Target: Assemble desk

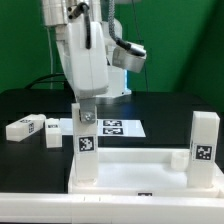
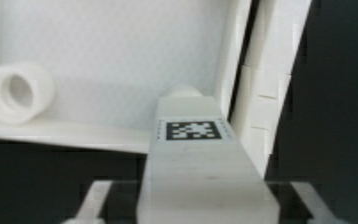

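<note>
The tool (image 1: 85,104) is clenched on an upright white leg (image 1: 85,135), its fingers (image 2: 105,196) pressing the leg's sides. The leg's lower end meets the tabletop (image 1: 130,178) at its corner on the exterior view's left. The tabletop lies along the near edge of the black desk (image 1: 30,100). A second leg (image 1: 205,140) stands upright at the tabletop's right corner. Two more legs (image 1: 25,127) lie near the desk's left edge, beside the marker board (image 1: 118,127).
</note>
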Controlling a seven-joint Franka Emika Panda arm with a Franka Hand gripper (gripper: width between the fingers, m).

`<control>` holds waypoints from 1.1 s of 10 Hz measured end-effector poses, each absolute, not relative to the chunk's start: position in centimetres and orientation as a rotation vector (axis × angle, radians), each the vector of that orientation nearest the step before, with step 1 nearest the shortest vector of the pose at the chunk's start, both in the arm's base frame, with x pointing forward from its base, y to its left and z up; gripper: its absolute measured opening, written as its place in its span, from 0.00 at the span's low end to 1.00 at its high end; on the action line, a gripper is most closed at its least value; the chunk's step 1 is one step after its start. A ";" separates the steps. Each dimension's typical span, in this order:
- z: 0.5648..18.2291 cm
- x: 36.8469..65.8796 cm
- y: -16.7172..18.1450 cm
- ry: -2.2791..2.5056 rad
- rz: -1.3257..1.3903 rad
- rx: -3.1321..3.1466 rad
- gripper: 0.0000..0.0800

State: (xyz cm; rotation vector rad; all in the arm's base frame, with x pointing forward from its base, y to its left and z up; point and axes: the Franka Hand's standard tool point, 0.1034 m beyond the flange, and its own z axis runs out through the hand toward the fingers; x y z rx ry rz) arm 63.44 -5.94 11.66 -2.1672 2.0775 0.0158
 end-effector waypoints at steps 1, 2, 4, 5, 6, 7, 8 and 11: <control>11.7 63.5 -5.8 2.139 0.024 -2.103 0.36; 11.7 63.5 -5.8 2.174 0.027 -2.068 0.36; 11.6 63.5 -5.8 2.166 0.029 -2.071 0.36; 11.7 63.5 -5.9 2.073 0.023 -2.165 0.61; 11.7 63.4 -5.9 2.032 0.034 -2.207 0.75; 11.8 63.4 -5.8 1.932 0.027 -2.296 0.75; 11.8 63.5 -5.9 1.811 0.013 -2.391 0.80; 11.8 63.5 -5.9 1.505 -0.016 -2.594 0.81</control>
